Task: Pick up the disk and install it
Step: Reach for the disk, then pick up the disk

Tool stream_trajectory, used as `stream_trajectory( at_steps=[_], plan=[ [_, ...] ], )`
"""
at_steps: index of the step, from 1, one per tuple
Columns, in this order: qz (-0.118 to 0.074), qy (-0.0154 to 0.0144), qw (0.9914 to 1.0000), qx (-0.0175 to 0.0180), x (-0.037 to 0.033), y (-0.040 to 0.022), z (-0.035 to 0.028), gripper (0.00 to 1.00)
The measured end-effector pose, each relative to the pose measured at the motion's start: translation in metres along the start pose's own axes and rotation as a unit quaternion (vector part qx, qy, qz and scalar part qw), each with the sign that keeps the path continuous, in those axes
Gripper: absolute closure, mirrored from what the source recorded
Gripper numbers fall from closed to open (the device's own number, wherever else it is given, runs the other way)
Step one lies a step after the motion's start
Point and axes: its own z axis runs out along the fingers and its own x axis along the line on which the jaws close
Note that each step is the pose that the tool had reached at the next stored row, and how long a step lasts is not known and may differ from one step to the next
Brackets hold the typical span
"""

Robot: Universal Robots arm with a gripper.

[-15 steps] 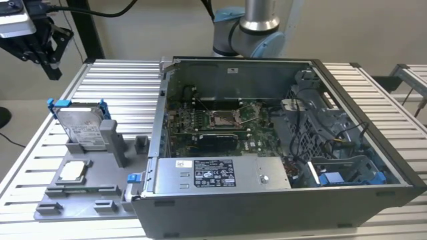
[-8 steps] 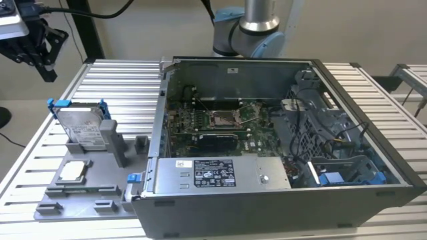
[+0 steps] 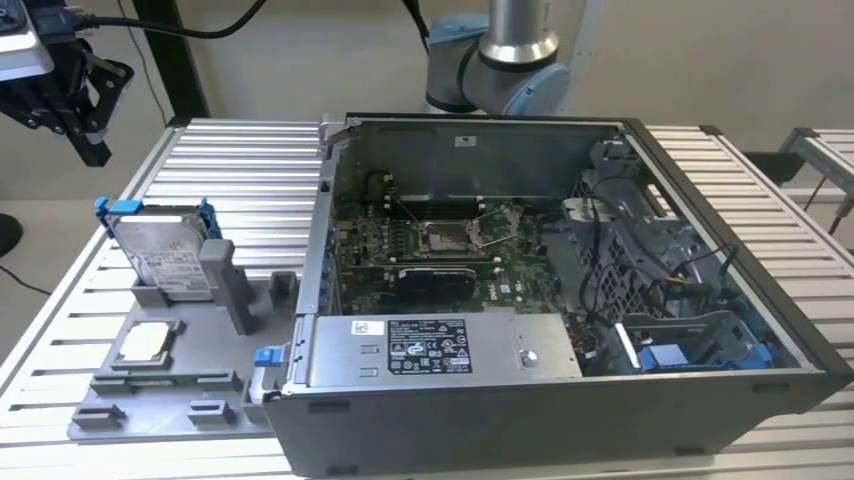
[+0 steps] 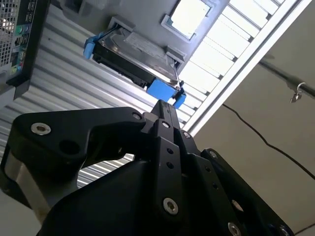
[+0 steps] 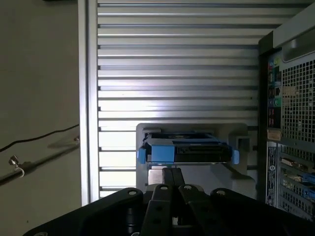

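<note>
The disk (image 3: 163,250), a silver drive with a white label in a blue bracket, stands on edge in a grey fixture (image 3: 230,285) on the slatted table, at the exterior view's left. My black gripper (image 3: 94,148) hangs in the air above and behind it, well apart from it. In both wrist views the disk (image 4: 133,56) (image 5: 187,151) lies just beyond the gripper (image 4: 166,105) (image 5: 171,171), whose fingers are shut together with nothing between them.
An open computer case (image 3: 747,300) fills the table's middle and right, with a motherboard (image 3: 441,240), a silver power supply box (image 3: 441,350) and a blue-tabbed bay (image 3: 701,355). A small square chip (image 3: 147,342) lies in the grey fixture. The arm's base (image 3: 514,60) stands behind the case.
</note>
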Motion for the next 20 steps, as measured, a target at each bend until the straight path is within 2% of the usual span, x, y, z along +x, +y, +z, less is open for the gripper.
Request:
stream_trajectory(
  at_steps=[10,14,20],
  plan=[
    [-0.002,0.0001,1.00000,0.0000,0.0000,0.0000,0.0000,1.00],
    [-0.017,0.0009,0.99986,-0.0002,0.0000,0.0000,-0.0001,1.00],
    [-0.048,0.0024,0.99884,-0.0003,0.0000,0.0000,-0.0001,1.00]
  ],
)
